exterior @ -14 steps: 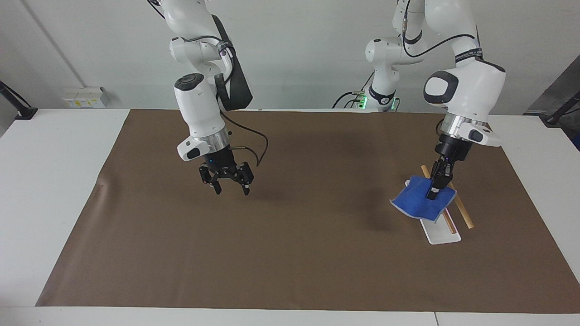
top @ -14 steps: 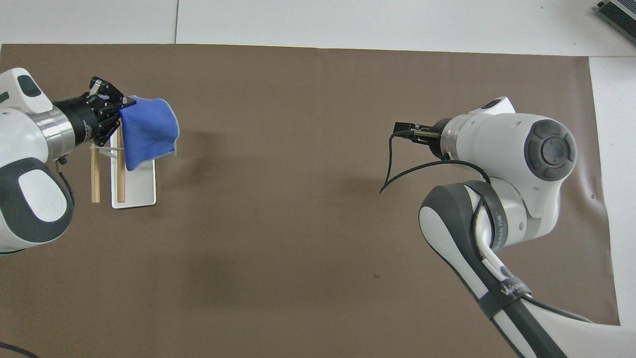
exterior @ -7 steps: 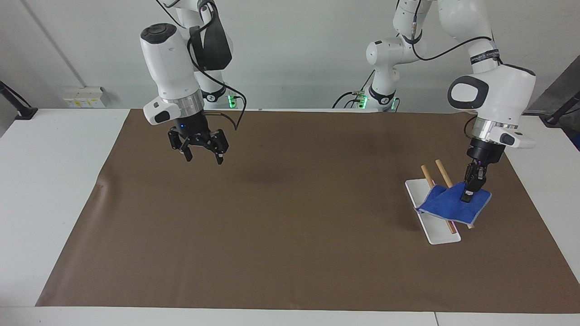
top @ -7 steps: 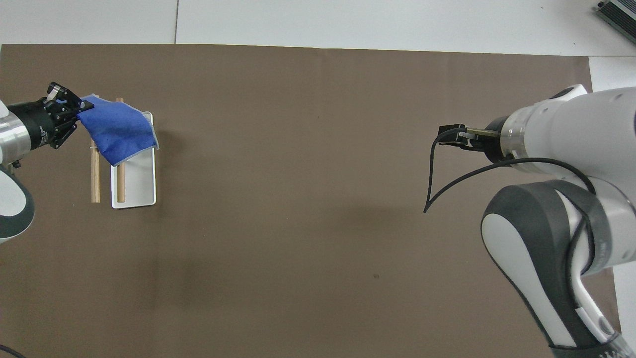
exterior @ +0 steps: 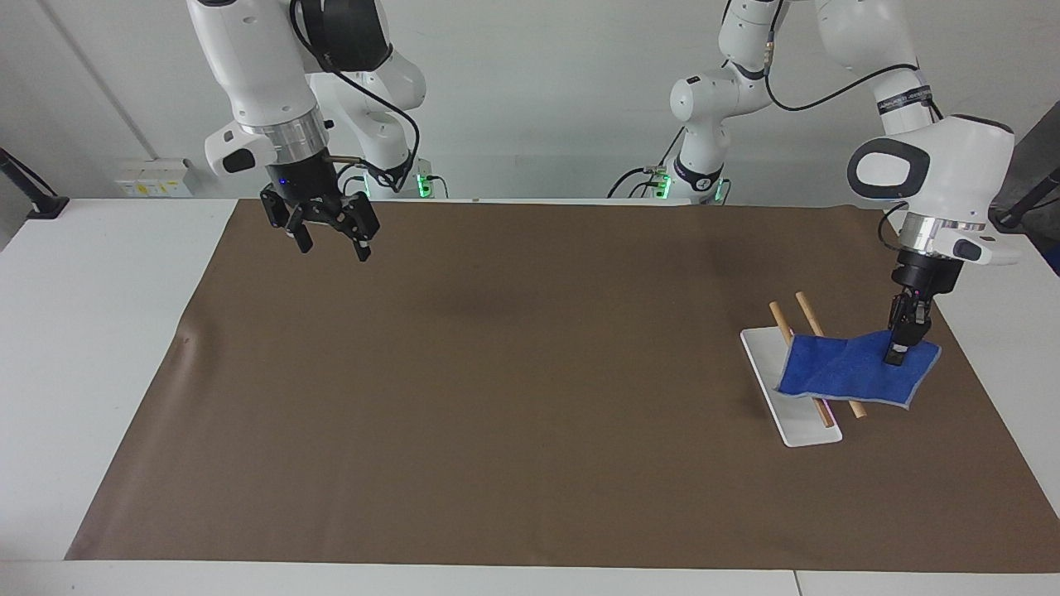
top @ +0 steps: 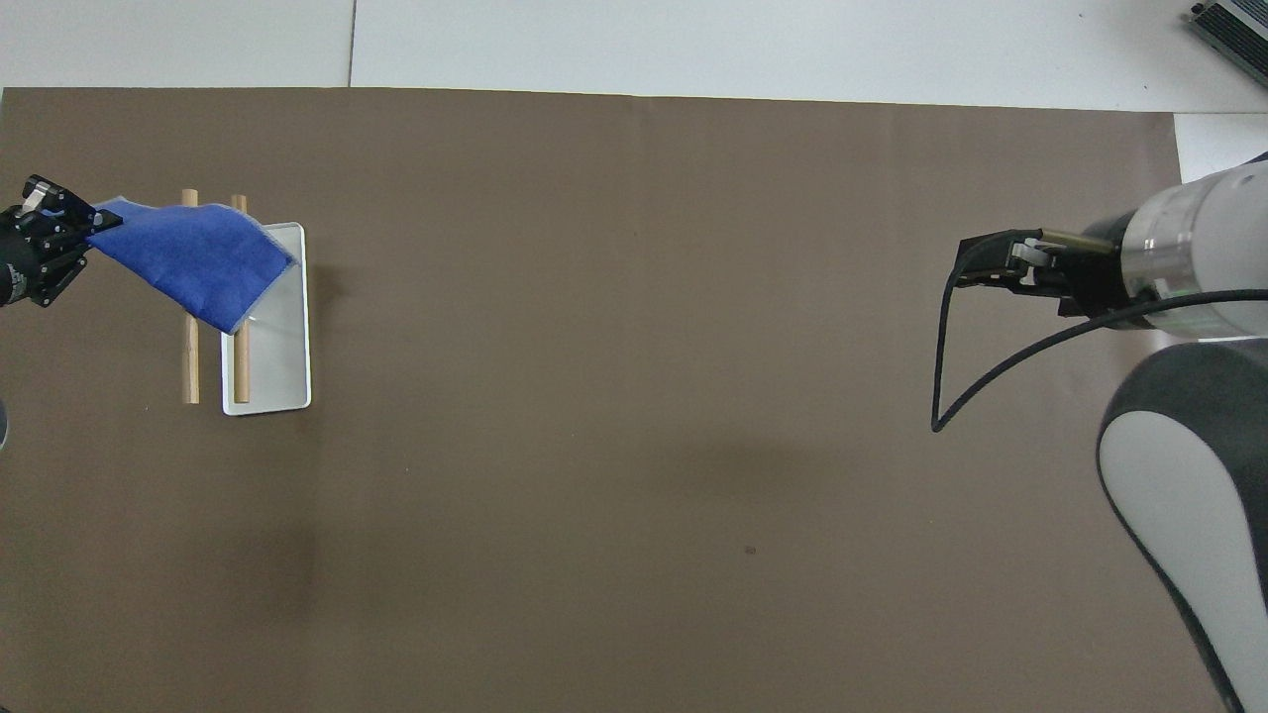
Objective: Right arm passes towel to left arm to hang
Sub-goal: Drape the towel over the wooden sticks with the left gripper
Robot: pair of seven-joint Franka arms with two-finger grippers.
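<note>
A brown mat [exterior: 530, 397] covers the white table [exterior: 99, 331], carrying a white tray [exterior: 799, 426].

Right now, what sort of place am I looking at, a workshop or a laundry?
Probably a robotics lab. Two white robot arms work over a table covered by a brown mat; the left tool holds a small royal-blue towel over two wooden rods on a white base, before bare white walls.

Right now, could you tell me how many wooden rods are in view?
2. One wooden rod lies over the white tray; the other rod lies beside it, over the mat. The blue towel covers part of each.
</note>
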